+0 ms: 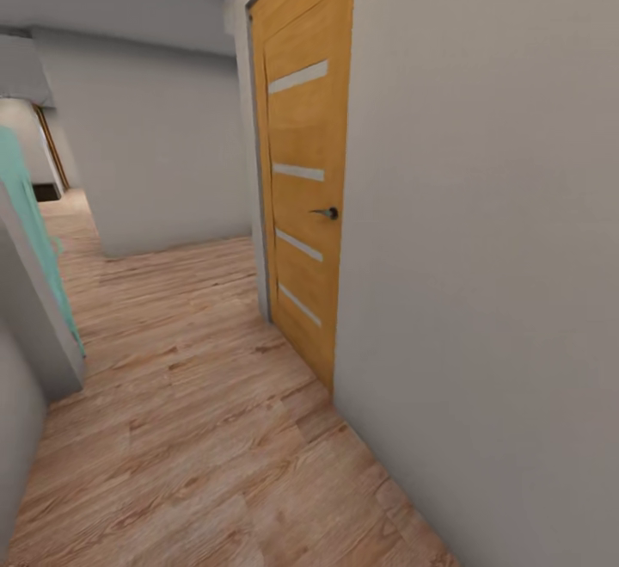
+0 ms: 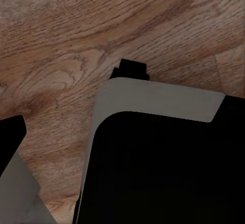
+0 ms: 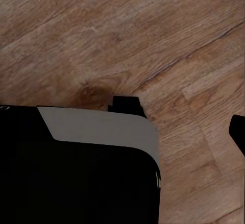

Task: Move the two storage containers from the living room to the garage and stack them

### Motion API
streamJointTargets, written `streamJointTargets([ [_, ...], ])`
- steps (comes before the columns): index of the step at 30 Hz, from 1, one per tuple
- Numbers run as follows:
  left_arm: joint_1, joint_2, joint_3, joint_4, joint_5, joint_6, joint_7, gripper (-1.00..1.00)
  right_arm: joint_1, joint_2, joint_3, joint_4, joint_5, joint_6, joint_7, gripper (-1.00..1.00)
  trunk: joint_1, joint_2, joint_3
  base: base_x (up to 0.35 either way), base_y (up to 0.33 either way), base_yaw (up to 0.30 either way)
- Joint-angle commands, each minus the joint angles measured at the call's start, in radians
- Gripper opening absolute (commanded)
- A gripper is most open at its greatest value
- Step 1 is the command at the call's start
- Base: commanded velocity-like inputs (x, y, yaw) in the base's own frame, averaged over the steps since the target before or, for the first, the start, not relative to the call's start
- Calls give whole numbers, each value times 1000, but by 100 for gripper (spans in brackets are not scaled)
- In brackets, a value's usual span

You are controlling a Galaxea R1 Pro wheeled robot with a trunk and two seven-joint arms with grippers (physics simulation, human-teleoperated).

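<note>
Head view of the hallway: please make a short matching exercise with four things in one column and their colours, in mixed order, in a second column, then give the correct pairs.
Things:
1. door
2. door handle
3. floor
4. wall on the right

Colours:
A. light grey-white
B. dark metal
C. orange-brown with four pale strips
D. light wood planks

Pairs: 1-C, 2-B, 3-D, 4-A
</note>
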Motion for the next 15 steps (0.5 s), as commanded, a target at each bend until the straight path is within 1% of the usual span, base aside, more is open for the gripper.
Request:
streamJointTargets([
  [1,-1,0,1,-1,6,4,2,100,-1,1,8,3,-9,-5,-1,100,1,0,-1,321,0,268],
  [15,-1,0,1,-1,6,4,2,100,0,1,8,3,-9,-5,-1,100,1,0,-1,321,0,268],
])
